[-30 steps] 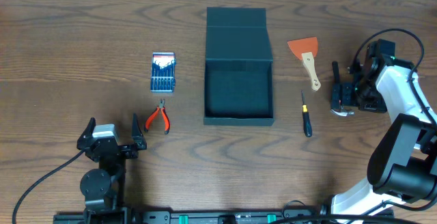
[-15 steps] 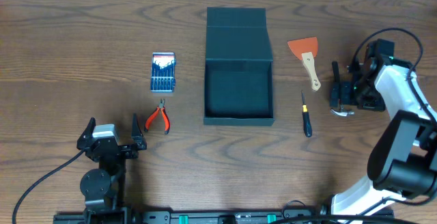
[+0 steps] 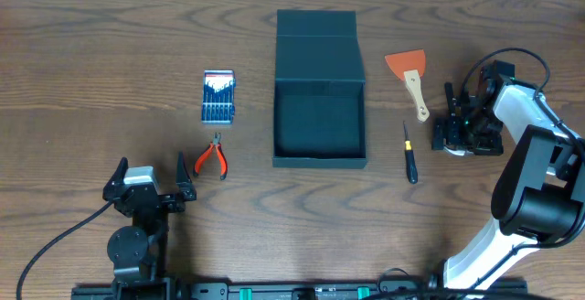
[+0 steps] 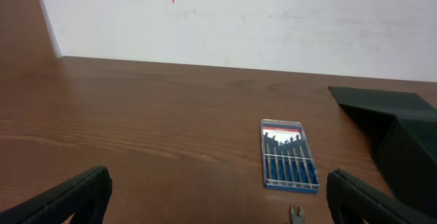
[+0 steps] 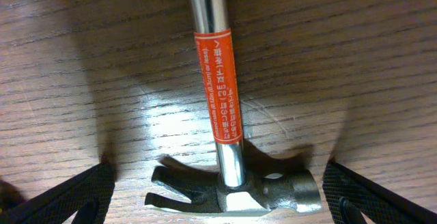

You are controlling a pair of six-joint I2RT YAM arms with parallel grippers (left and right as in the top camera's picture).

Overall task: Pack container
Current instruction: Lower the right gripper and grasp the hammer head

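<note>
At table centre: the container (image 3: 319, 90) – large dark box, lid flap folded back at the far end, interior showing nothing inside.

- Left of it: blue screwdriver-set case (image 3: 218, 97), lying flat; red-handled pliers (image 3: 212, 156) nearer the front edge.
- Right of it: orange scraper (image 3: 409, 76) with a wooden handle; black screwdriver (image 3: 409, 154).
- Far right: hammer (image 5: 222, 115) with a chrome shaft and an orange label, flat on the wooden table (image 3: 91, 44).
- Right gripper (image 5: 218, 197) – jaws wide, straddling the hammer's head, holding nothing.
- Left gripper (image 3: 151, 174) – jaws wide, empty, at the near left edge.
</note>
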